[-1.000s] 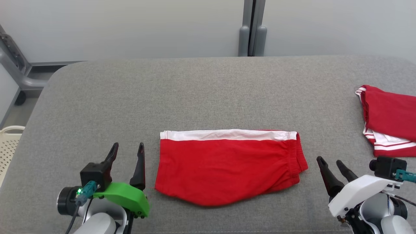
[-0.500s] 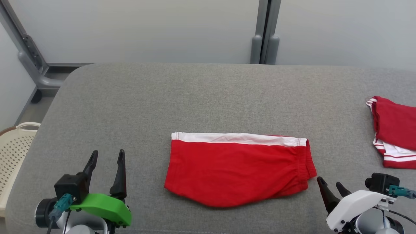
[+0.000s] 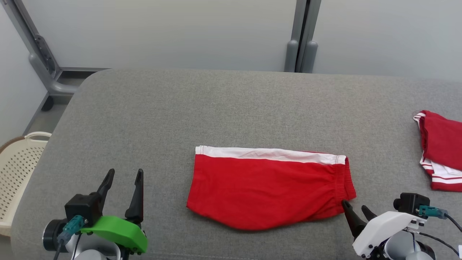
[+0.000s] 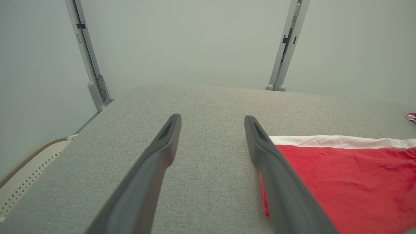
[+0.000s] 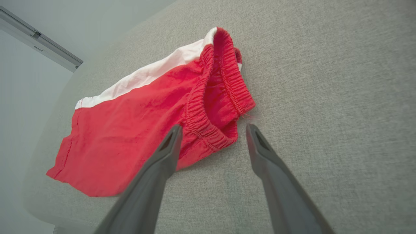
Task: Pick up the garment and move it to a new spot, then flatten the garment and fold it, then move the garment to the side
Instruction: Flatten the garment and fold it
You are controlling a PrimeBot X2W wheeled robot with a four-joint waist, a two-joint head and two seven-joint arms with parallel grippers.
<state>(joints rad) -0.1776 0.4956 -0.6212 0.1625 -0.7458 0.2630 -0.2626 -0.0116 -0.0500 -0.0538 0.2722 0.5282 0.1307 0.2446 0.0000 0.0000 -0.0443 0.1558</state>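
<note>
Folded shorts lie on the table. The left gripper, fingers spread, hovers left of them; the right gripper, also spread, is just beside the waistband.

The head view looks from high up, forward and down over the grey surface to the far wall, and takes in the whole pair of red shorts from a middle distance. The left wrist view sits low and nearly level just above the surface, facing along the left end effector toward that wall; it shares the shorts' left end and the cream basket with the head view. The right wrist view is tilted and close above the shorts' waistband, looking steeply down past the right end effector.
</note>
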